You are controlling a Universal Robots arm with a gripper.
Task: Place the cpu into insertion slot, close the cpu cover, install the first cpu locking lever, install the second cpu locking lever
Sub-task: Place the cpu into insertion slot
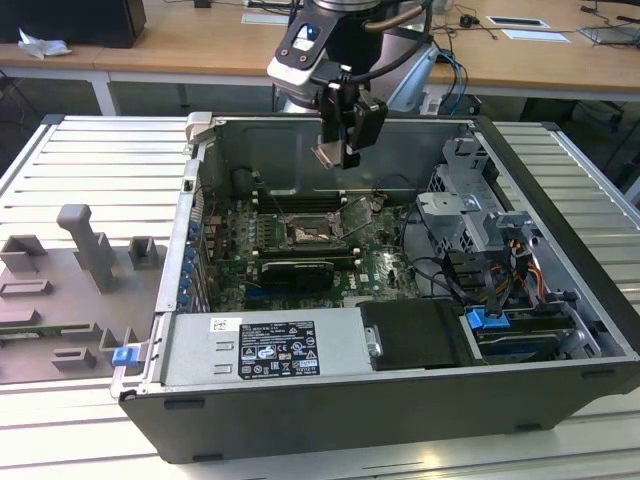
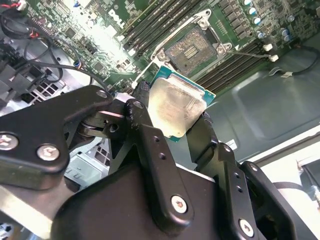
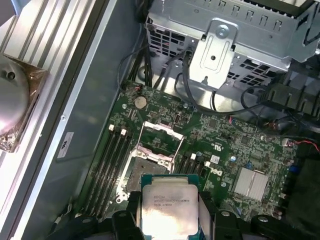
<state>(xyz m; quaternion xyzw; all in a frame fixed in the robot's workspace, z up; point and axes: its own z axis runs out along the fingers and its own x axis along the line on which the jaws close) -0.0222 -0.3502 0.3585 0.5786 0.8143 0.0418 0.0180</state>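
The open computer case (image 1: pixel 300 420) holds a green motherboard (image 1: pixel 385 270) whose insertion slot (image 1: pixel 305 235) lies exposed, with the cpu cover (image 1: pixel 352 214) swung up beside it. The fingers (image 2: pixel 150 145) are closed on the cpu (image 2: pixel 175 107), pinching its opposite edges, and it hangs in the air above the slot, well clear of the board. The case lies on a ribbed metal table (image 1: pixel 90 160) with grey holders (image 1: pixel 90 250) at the exterior view's left, and wooden desks (image 1: pixel 200 40) stand behind.
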